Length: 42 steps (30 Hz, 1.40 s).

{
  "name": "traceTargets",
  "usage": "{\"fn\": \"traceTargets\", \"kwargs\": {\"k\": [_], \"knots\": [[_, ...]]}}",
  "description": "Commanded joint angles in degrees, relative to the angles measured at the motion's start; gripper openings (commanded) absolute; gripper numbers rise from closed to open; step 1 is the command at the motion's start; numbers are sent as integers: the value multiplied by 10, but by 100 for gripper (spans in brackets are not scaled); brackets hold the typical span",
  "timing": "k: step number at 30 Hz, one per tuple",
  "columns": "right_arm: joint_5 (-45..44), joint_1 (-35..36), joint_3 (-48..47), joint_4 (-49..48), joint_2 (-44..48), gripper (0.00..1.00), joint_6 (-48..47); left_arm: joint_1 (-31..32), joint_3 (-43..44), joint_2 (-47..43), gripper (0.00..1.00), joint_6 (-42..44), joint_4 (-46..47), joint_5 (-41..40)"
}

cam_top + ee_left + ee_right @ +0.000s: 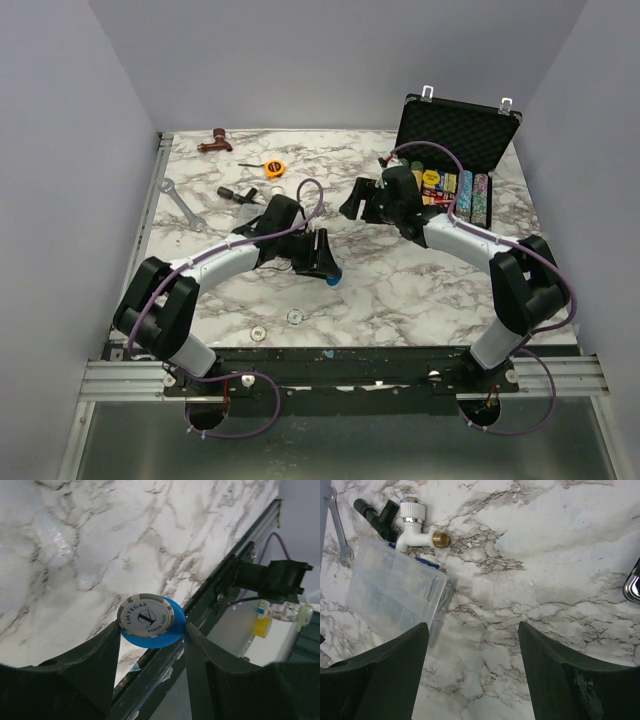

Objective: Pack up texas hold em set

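The black foam-lined case (pixel 455 130) stands open at the back right, with rows of coloured poker chips (pixel 465 193) in it. My left gripper (pixel 327 270) is mid-table, shut on a blue disc (pixel 167 634) that has a grey-white "Las Vegas Poker Club" chip (pixel 146 616) lying on it; the fingers (pixel 100 660) pinch the disc's edges, and it shows blue in the top view (pixel 331 282). My right gripper (pixel 350 200) is open and empty over bare marble left of the case, fingers (pixel 555 660) wide apart. Two small pale discs (pixel 295 317) lie near the front edge.
A clear plastic compartment box (pixel 395 592), a white tap with brass fitting (pixel 417 530) and a black part (pixel 377 515) lie ahead-left of the right gripper. A wrench (pixel 180 203), yellow tape measure (pixel 274 169) and brown tool (pixel 215 142) lie at the back left.
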State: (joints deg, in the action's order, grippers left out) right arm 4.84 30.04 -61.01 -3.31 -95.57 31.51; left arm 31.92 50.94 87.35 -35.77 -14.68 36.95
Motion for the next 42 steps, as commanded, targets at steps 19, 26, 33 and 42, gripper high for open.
{"fn": "traceTargets", "kwargs": {"k": [19,26,33,42], "knots": [[-46,4,28,52,16,75,2,-46,13,111,34,-138,141,77],[-16,3,120,62,83,79,33,-45,-39,113,34,-243,217,7],[141,40,278,-146,154,75,63,-41,-57,110,34,-307,247,-24],[72,78,295,-203,140,60,114,-35,-56,114,34,-323,258,-24]]}}
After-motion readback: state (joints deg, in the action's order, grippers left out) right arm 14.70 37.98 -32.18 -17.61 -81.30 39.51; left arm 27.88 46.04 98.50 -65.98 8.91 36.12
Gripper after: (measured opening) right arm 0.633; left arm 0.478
